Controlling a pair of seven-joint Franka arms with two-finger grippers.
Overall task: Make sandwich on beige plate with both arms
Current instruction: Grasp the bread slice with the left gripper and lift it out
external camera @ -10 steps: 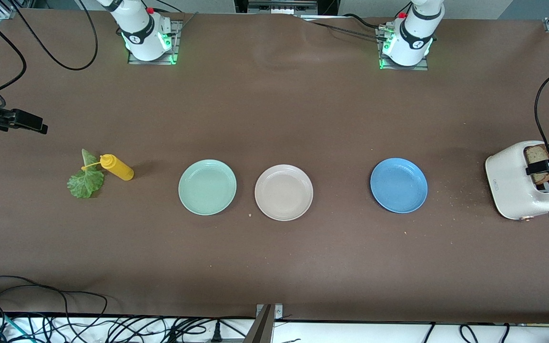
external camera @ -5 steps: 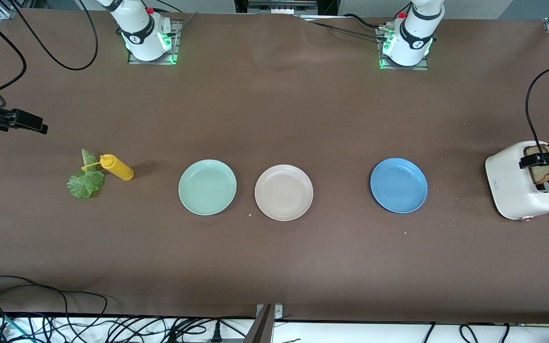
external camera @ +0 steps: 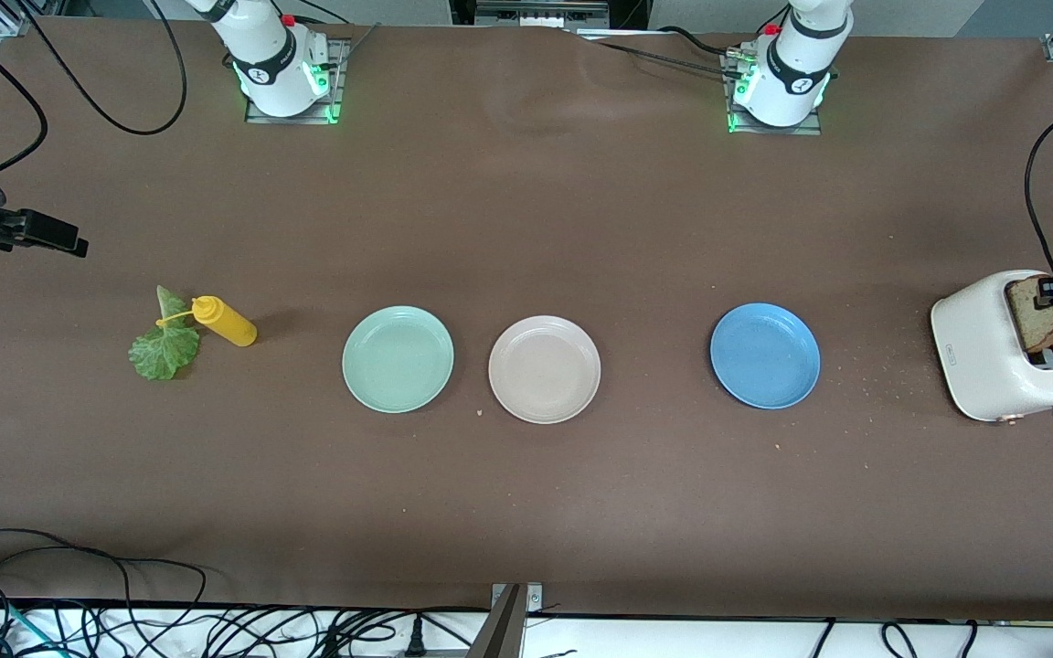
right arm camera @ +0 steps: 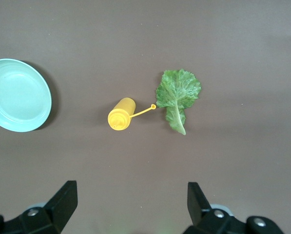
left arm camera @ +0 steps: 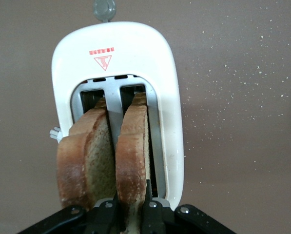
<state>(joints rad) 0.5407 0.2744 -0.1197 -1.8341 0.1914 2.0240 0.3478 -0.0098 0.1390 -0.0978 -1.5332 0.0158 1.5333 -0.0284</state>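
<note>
Left end effector [left arm camera: 132,214] has moved onto the toaster [left arm camera: 169,122], its wrist view showing it clamped on a bread slice [left arm camera: 133,161].

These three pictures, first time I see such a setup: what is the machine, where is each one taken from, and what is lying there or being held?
Two white robot arms stand at a brown table. The wide picture looks down from across it; the other two come from cameras on each arm's wrist. In a row lie a lettuce leaf, a yellow squeeze bottle, a mint-green plate, the beige plate, a blue plate and a white toaster. The left hand is over the toaster, shut on one of its two bread slices. The right hand waits open above the leaf and bottle.
</note>
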